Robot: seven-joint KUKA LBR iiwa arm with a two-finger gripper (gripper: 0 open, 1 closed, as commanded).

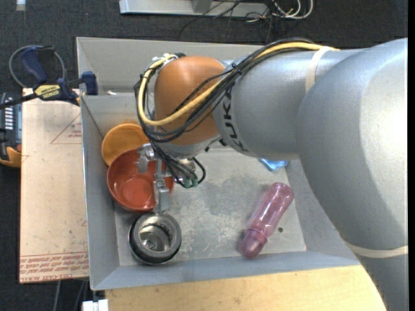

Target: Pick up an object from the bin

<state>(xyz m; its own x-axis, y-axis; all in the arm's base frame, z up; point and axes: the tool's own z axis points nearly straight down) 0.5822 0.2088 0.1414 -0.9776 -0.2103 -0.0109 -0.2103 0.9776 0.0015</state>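
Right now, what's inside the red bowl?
Inside the red bowl, the visible floor shows nothing loose. The gripper hangs over its right side, so what lies under there cannot be seen.

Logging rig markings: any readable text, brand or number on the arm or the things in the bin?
"KUKA": dark letters running down the grey arm, partly crossed by its cables, so not every letter is clear.
No text, label or number can be read on the red-orange bowl, the lighter orange bowl, the steel cup, the pink cylinder or the blue scrap.
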